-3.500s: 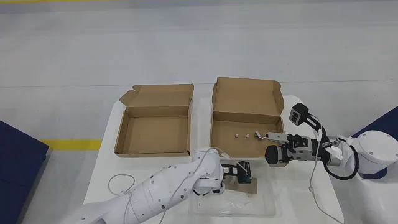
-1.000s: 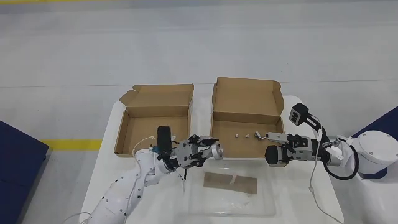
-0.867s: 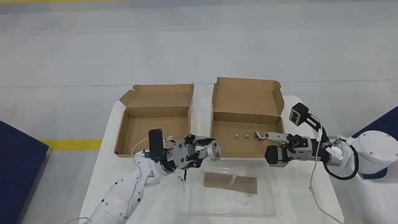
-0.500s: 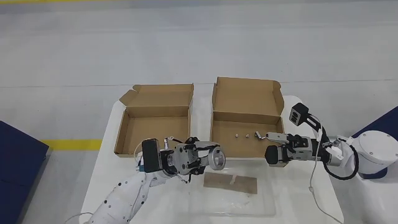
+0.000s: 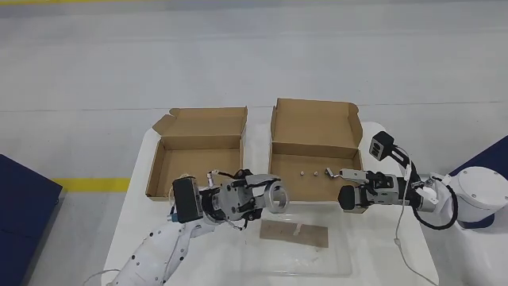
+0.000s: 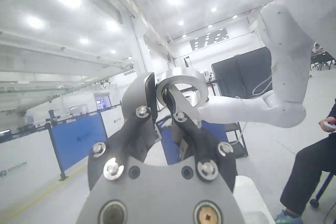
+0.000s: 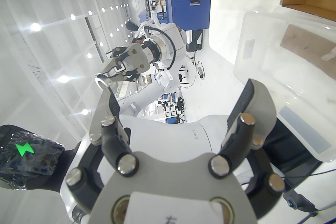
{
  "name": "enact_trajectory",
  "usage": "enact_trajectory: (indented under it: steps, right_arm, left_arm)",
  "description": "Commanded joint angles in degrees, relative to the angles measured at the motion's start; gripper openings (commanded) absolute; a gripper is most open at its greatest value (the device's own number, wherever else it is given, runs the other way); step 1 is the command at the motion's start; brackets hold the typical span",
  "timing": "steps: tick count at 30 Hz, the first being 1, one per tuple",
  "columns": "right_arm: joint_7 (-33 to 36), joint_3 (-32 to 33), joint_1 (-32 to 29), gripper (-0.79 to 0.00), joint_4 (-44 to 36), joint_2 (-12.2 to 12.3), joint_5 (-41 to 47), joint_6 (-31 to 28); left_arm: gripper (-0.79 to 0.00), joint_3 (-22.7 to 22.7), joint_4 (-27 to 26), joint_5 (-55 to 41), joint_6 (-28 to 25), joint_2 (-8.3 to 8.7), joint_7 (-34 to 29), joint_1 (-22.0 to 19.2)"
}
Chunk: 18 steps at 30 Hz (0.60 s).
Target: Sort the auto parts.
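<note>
A silver metal ring [image 5: 277, 198] [image 6: 183, 78] hangs above the table just in front of the gap between two cardboard boxes. My left gripper [image 5: 266, 199] [image 6: 160, 93] is shut on its wall, one finger inside and one outside. The right wrist view has that gripper [image 7: 115, 72] and ring [image 7: 102, 82] farther off. My right gripper [image 5: 340, 184] [image 7: 181, 96] stands open and empty by the front right corner of the right box [image 5: 313, 163], which holds a few small pale parts [image 5: 316, 173]. The left box [image 5: 198, 171] looks empty.
A clear plastic tray [image 5: 337, 270] [image 7: 288, 78] sits at the front of the white table [image 5: 135, 214], holding a brown card [image 5: 294, 233] and a small white piece [image 5: 295, 226]. Both box lids stand open at the back.
The left arm rose out of the tray with the ring and turned its wrist, its camera swinging left. The ring stays near the box fronts. The right arm has not moved.
</note>
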Motion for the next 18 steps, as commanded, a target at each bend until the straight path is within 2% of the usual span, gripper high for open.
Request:
enact_trajectory:
  steps: [1,10,18]
  right_arm:
    - [0.0,0.0,0.0,0.0,0.0,0.0,0.0,0.0]
    - [0.0,0.0,0.0,0.0,0.0,0.0,0.0,0.0]
    - [0.0,0.0,0.0,0.0,0.0,0.0,0.0,0.0]
  left_arm:
    - [-0.785,0.4,-0.6,-0.3,0.6,-0.28,1.1,-0.7]
    - [-0.785,2.0,-2.6,-2.9,2.8,-1.6,3.2,-3.9]
    - [-0.785,2.1,-2.8,-2.7,3.0,-1.68,3.2,-4.1]
